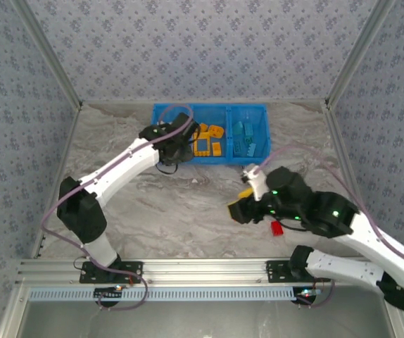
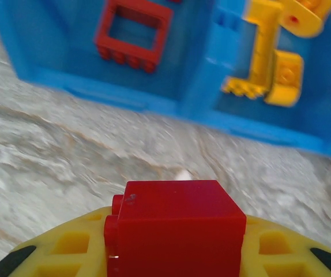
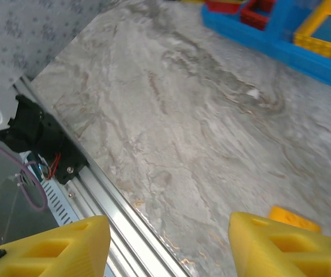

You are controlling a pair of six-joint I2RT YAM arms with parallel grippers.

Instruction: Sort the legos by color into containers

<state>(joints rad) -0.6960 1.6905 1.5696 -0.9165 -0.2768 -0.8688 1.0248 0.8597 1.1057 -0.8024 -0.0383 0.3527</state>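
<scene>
Red lego (image 2: 177, 225) clamped in left gripper (image 2: 171, 262), facing near wall of blue bin (image 2: 125, 95).

top view looks down; close wrist views share the bin (image 2: 203, 72).

My worktop (image 1: 153, 204) is grey and marble-veined. At its far middle the blue bin (image 1: 216, 107) with three compartments sits flat on it. Nearer to me, on my right half, a red brick (image 1: 277, 227) lies loose. A yellow brick (image 3: 295, 218) lies on the bare surface too.
</scene>
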